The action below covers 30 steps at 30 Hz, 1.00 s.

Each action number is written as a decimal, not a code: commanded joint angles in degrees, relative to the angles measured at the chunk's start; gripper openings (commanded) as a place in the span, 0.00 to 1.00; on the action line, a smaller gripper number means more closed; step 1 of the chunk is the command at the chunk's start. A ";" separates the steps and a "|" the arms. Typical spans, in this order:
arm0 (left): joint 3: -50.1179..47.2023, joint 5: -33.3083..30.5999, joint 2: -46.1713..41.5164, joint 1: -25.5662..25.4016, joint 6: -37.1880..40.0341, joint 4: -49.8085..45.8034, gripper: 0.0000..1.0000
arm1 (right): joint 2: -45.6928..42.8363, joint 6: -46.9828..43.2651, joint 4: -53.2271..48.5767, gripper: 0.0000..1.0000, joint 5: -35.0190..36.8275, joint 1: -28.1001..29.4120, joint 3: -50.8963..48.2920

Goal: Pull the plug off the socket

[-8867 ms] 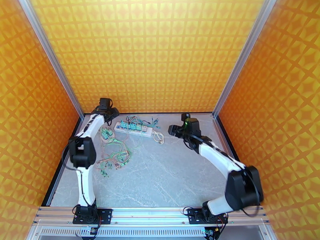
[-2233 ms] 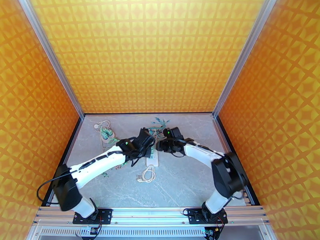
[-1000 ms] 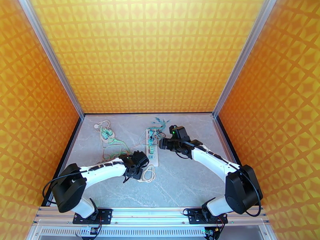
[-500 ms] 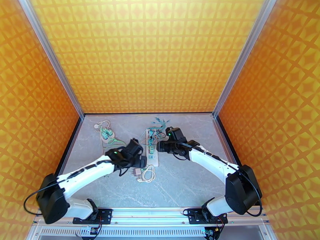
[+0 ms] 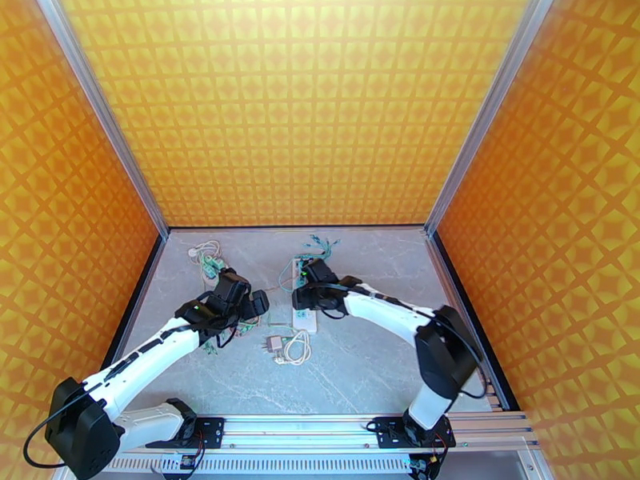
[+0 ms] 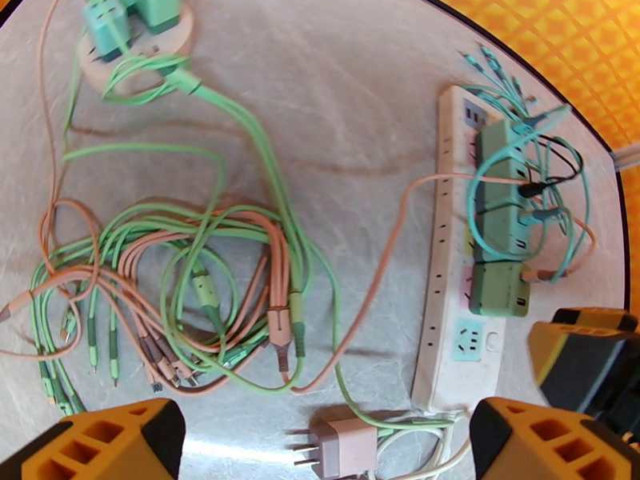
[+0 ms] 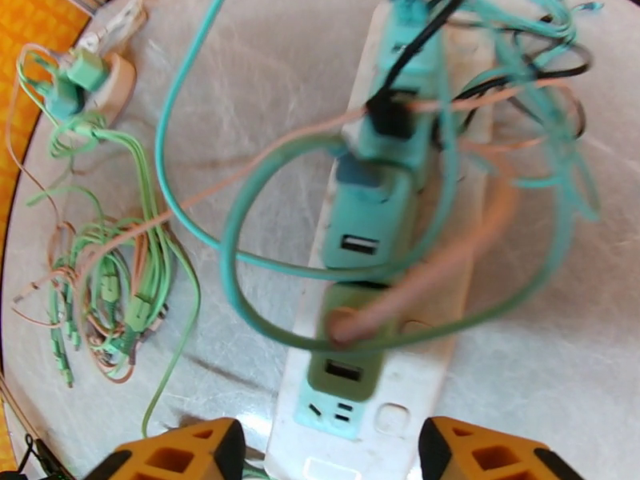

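Socket (image 6: 445,298) lies on the table (image 5: 368,370) between both arms, its long axis running near to far. Just beside its near end a pink plug (image 6: 342,446) rests with prongs bare, so one removal is judged complete. Left hand (image 5: 250,304) hangs wide and empty on the strip's left. Right hand (image 7: 320,458) straddles the near end, fingers apart, gripping nothing. Farther along, four green adapters (image 6: 499,288) are still seated and appear left to pull.
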 commanded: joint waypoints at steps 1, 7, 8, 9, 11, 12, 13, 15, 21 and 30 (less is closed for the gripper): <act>2.65 -1.19 1.13 0.57 -1.09 -3.02 0.99 | 3.18 0.06 -2.48 0.58 4.21 0.02 3.73; 6.70 1.46 3.78 0.54 2.20 -3.90 0.99 | 8.51 -0.10 -3.32 0.50 4.85 0.02 7.29; 6.78 2.19 3.84 0.55 2.38 -3.25 0.99 | 9.21 -0.13 -3.55 0.49 5.09 -0.02 7.71; 6.82 2.86 3.88 0.56 2.48 -2.46 0.99 | 9.63 -0.21 -3.61 0.48 5.33 0.02 7.91; 6.52 4.73 4.07 0.64 2.78 -0.13 0.99 | 10.26 -0.24 -3.43 0.44 5.74 0.02 8.25; 6.54 6.13 4.33 0.86 3.04 0.81 0.99 | 10.39 -0.41 -3.24 0.42 5.67 0.02 8.27; 6.75 7.61 4.77 1.22 3.19 1.61 0.99 | 10.56 -0.63 -3.22 0.40 5.55 0.02 8.39; 7.64 9.60 5.90 1.74 3.02 1.85 0.99 | 10.79 -0.92 -3.64 0.36 5.78 0.02 8.83; 8.22 18.20 8.66 2.95 2.58 6.11 0.97 | 9.79 -2.12 -4.67 0.28 5.51 -0.01 9.21; 5.68 30.18 14.63 2.85 0.97 16.27 0.76 | 7.73 -2.20 -6.21 0.16 8.96 -0.11 8.15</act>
